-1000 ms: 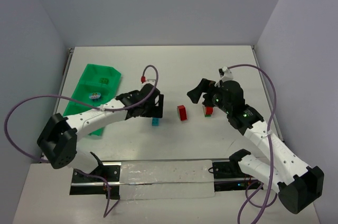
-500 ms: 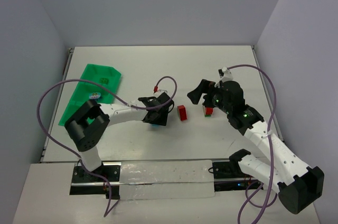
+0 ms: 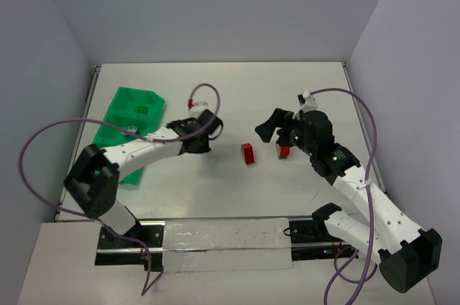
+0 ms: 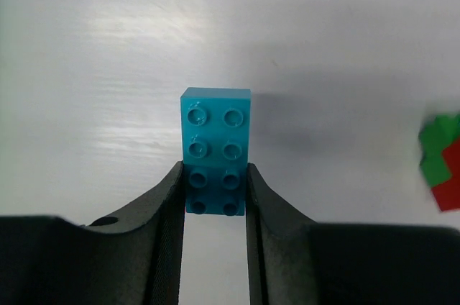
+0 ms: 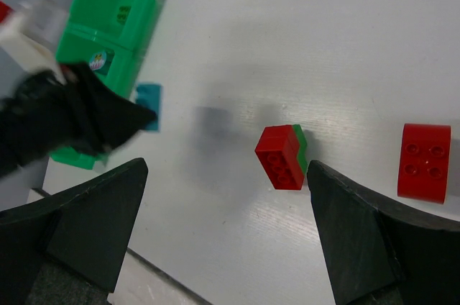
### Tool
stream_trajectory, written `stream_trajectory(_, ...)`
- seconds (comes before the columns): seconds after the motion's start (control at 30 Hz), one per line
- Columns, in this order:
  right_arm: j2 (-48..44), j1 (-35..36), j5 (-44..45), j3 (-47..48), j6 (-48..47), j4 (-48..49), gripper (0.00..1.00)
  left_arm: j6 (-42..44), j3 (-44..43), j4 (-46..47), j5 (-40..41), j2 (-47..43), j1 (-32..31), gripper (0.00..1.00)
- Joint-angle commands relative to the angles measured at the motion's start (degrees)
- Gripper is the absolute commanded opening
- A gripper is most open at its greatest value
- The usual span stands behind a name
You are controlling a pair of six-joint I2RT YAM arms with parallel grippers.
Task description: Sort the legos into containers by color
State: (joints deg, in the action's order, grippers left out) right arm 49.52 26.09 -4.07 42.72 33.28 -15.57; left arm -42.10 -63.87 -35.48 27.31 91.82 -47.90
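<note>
Left wrist view is showing left pincer (image 4: 214,174) grasping teal brick (image 4: 215,121) over counter (image 4: 323,46); top view is hiding it. Right pincer (image 5: 226,168) is hanging released over red-green stack (image 5: 282,157).

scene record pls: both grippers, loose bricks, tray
left gripper: shut on teal brick, clamped at its near end
right gripper: open, holding nothing
loose on table: red-and-green brick stack; red brick
green tray: left side of table, green brick in one compartment
</note>
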Motion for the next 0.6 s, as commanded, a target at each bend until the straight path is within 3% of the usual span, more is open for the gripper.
stream_trajectory(0.0, -1.0, -0.2, -0.9, -0.1, -0.8, 1.3, 1.00, -1.6, 0.1, -4.6, 1.1, -11.8, 13.4, 0.00)
stream_trajectory(0.23, -1.4, -0.3, -1.2, -0.5, -0.7, 1.2, 1.00, -3.8, 1.8, -6.7, 1.8, -15.6, 32.2, 0.00)
stream_trajectory(0.5, -1.4, -0.2, -1.7, -0.3, -0.6, 1.1, 1.00, -5.6, 1.4, -4.7, 3.9, -12.8, 43.6, 0.00)
stream_trajectory(0.57, -1.5, -0.3, -1.6, -0.3, -0.6, 0.9, 1.00, -5.1, 1.2, -3.7, 3.6, -11.5, 45.3, 0.07)
